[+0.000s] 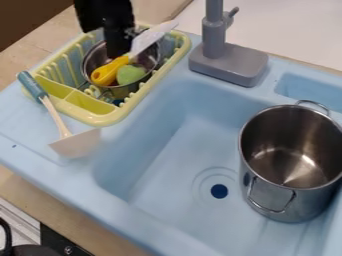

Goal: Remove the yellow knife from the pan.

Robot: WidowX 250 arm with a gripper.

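My black gripper hangs down from the upper left, its lower end inside the small metal pan that sits in the dish rack. Right beside it lies the knife, with a yellow handle in the pan and a whitish blade slanting up to the right over the pan's rim. Whether the gripper touches the knife, I cannot tell. A green item rests in the pan next to the yellow handle.
The yellow-green dish rack surrounds the pan. A spatula leans at its front left. The grey faucet stands to the right, and a tall metal pot is in the blue sink.
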